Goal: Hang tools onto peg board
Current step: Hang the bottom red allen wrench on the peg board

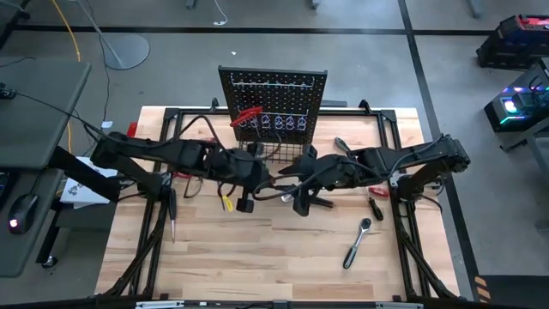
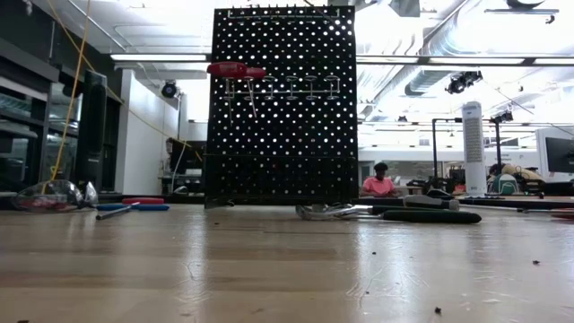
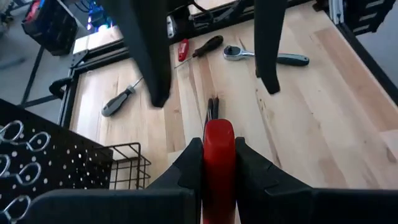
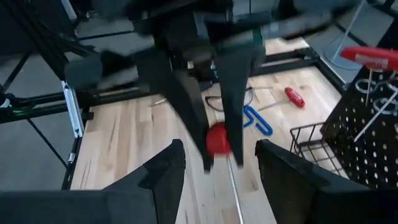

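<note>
The peg board stands upright at the table's far middle, and a red-handled tool hangs on its row of hooks. In front of it, above the table, my two grippers face each other. My left gripper is shut on a red-handled screwdriver, whose shaft points toward my right gripper. My right gripper stands open, its fingers apart on either side of the shaft's line and touching nothing. The low view shows neither gripper. My left gripper pinches the screwdriver's red handle between its two fingers, and the handle lies along them. The handle's round end shows between the fingers in the right wrist view. The screwdriver is lifted clear of the table, its shaft slanting down past the fingertips.
A chrome ratchet lies near the table's front right and a dark screwdriver at the left. A blue T-key and a small red-handled tool lie by the board's wire basket. More tools lie at the right.
</note>
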You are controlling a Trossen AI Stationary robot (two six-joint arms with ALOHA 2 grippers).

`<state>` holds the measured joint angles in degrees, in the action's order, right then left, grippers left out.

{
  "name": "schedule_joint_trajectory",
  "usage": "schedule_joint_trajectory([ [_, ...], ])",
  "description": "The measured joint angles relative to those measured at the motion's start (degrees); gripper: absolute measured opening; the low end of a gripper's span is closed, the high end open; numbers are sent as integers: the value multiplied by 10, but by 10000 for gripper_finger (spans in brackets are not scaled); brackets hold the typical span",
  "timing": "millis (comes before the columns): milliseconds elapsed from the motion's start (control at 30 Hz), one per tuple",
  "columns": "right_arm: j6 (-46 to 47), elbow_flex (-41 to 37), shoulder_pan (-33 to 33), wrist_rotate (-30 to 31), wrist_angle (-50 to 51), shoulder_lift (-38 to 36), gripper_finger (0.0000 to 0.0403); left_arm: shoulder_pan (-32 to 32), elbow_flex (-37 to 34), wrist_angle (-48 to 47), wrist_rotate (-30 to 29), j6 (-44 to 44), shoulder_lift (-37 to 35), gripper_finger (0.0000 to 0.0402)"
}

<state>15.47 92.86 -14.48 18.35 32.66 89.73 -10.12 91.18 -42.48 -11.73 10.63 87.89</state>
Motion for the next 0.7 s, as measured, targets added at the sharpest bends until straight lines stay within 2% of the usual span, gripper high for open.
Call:
schedule_joint_trajectory([
  [167, -5, 0, 0, 1, 12, 0, 190, -6, 0, -2, -11, -9, 2, 43],
  [300, -3, 0, -2, 1, 43, 0, 190, -8, 0, -41, -26, 16, -5, 43],
  [467, -2, 0, -2, 1, 53, 0, 190, -9, 2, -62, -43, 3, -12, 43],
  [567, -5, 0, -2, 2, 58, 0, 190, -9, 24, -66, -47, 15, -12, 43],
  [700, -2, 0, -2, 35, 80, -1, 190, -8, 70, -111, -131, 30, -13, 43],
])
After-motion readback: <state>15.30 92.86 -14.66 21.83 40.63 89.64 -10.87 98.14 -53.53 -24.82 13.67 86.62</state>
